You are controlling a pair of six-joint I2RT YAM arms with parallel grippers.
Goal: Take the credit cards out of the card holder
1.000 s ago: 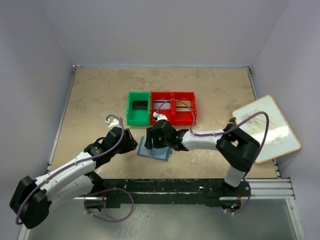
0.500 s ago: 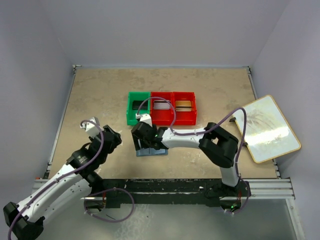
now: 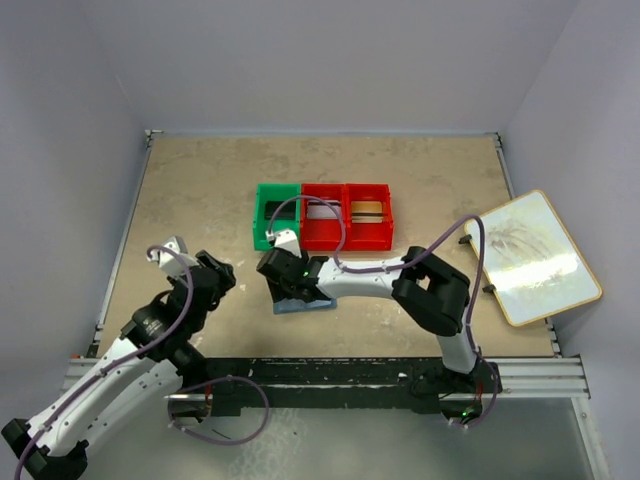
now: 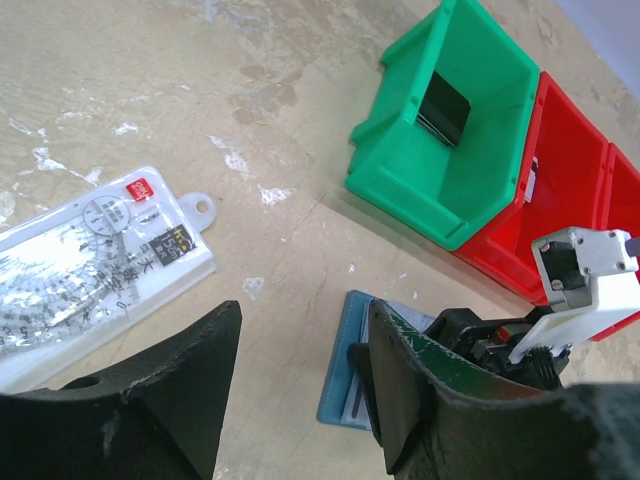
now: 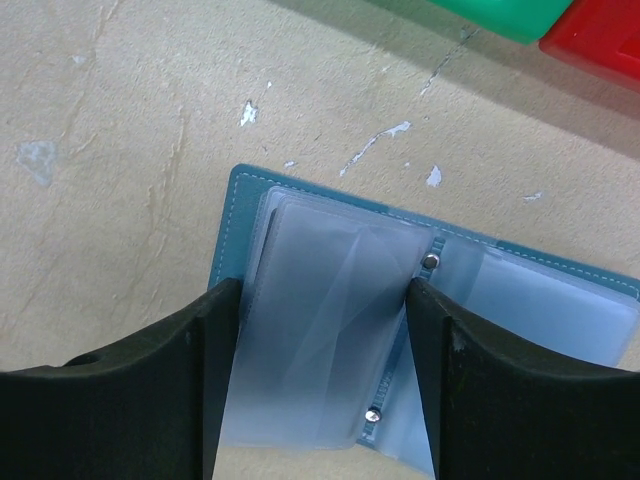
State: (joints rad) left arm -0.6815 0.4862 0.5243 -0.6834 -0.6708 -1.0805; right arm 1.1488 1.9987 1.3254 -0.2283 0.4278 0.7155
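Note:
The card holder (image 3: 318, 304) lies open on the table, teal cover down, with clear sleeves (image 5: 330, 310) facing up. My right gripper (image 3: 289, 284) is down over its left half. The jaws stand wide, one finger against each side edge of a creased sleeve (image 5: 322, 330). No card shows in that sleeve. A dark credit card (image 4: 443, 108) leans in the green bin (image 3: 277, 217). A silver-grey card (image 3: 322, 211) and a gold card (image 3: 367, 209) lie in the red bins (image 3: 347, 238). My left gripper (image 4: 300, 330) hangs open left of the card holder (image 4: 345, 365), holding nothing.
A long white packet with red marks (image 4: 95, 262) lies on the table beneath the left gripper. A white board with a wooden rim (image 3: 532, 256) overhangs the table's right edge. The bins stand just behind the card holder.
My left arm has pulled back to the left, away from the card holder. My right gripper has moved left onto the card holder's left half, and the holder has shifted slightly left.

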